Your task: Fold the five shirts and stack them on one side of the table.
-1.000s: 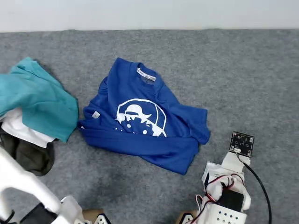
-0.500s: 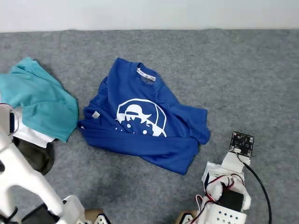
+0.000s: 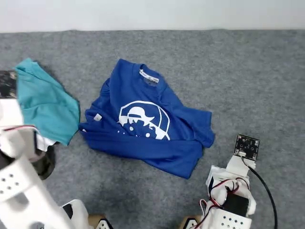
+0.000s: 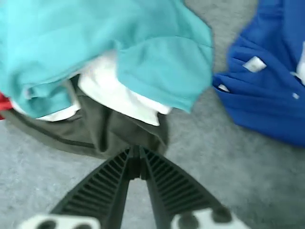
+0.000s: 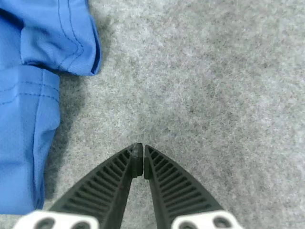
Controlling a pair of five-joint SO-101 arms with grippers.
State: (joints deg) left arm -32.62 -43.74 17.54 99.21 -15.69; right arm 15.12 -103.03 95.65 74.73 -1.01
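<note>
A blue shirt point(image 3: 145, 121) with a white print lies crumpled in the middle of the grey table; its edge shows as blue shirt point(image 4: 267, 90) and blue shirt point(image 5: 33, 86) in the wrist views. At the left lies a heap: a teal shirt point(image 3: 45, 102) over a white shirt point(image 4: 114, 98) and a dark olive shirt point(image 4: 95, 131). My left gripper point(image 4: 138, 160) is shut and hangs over the olive shirt's near edge. My right gripper point(image 5: 143, 160) is shut over bare felt, beside the blue shirt's sleeve.
The left arm point(image 3: 19, 181) rises over the heap at the table's left edge. The right arm point(image 3: 233, 191) sits at the front right. A scrap of red cloth point(image 4: 4, 107) peeks from under the heap. Grey felt point(image 3: 248, 81) spreads to the right and back.
The left arm has swung down and to the right over the heap at the left, covering part of the white and olive shirts. The right arm and the blue shirt have stayed still.
</note>
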